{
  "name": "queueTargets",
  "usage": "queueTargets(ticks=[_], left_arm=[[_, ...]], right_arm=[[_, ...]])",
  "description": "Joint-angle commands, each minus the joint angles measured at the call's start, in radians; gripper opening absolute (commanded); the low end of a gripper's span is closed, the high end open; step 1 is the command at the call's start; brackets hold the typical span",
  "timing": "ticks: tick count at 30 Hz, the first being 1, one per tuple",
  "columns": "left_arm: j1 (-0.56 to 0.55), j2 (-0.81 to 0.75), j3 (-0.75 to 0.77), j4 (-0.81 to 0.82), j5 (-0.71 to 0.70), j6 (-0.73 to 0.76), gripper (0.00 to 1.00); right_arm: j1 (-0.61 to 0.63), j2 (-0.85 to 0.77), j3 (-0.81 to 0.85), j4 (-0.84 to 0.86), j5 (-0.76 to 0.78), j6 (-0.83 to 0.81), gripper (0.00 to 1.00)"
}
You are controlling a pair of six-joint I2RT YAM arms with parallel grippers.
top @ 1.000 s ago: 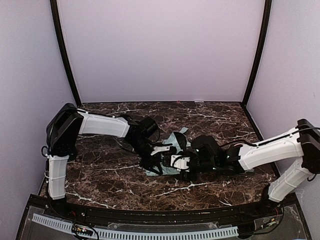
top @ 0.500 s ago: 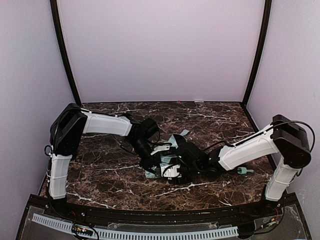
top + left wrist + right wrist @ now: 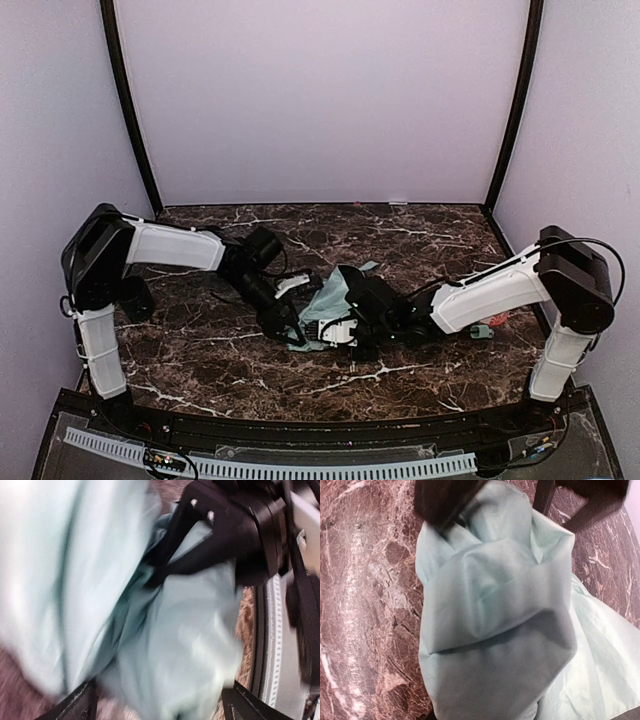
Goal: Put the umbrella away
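Umbrella (image 3: 328,298) lies crumpled mid-bench (image 3: 200,350), between both arms, and its long axis seems to run toward your right. Your left claw (image 3: 160,706) straddles the mint fabric, jaws spread. Your right claw (image 3: 152,577) looks pinched on a fold, equally near.

L gripper (image 3: 288,328) & R gripper (image 3: 338,335) crowd each other, tip near tip; bunched umbrella (image 3: 328,298) fabric fills space btwn them; R forearm (image 3: 480,295) blocks approach from behind R gripper; bare table (image 3: 400,235) open beyond both.
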Motion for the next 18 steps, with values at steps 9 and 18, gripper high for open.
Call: queueTargets(ticks=[9,18], left_arm=[[-0.042,-0.589,-0.583,0.810,-0.338,0.050,0.70],[-0.286,-0.415,-0.517,0.769,-0.754,0.434,0.91]], right_arm=[[-0.183,0.154,0.147,-0.313,-0.476,0.264,0.13],[-0.240,0.291,0.296,-0.523,-0.674,0.268,0.12]])
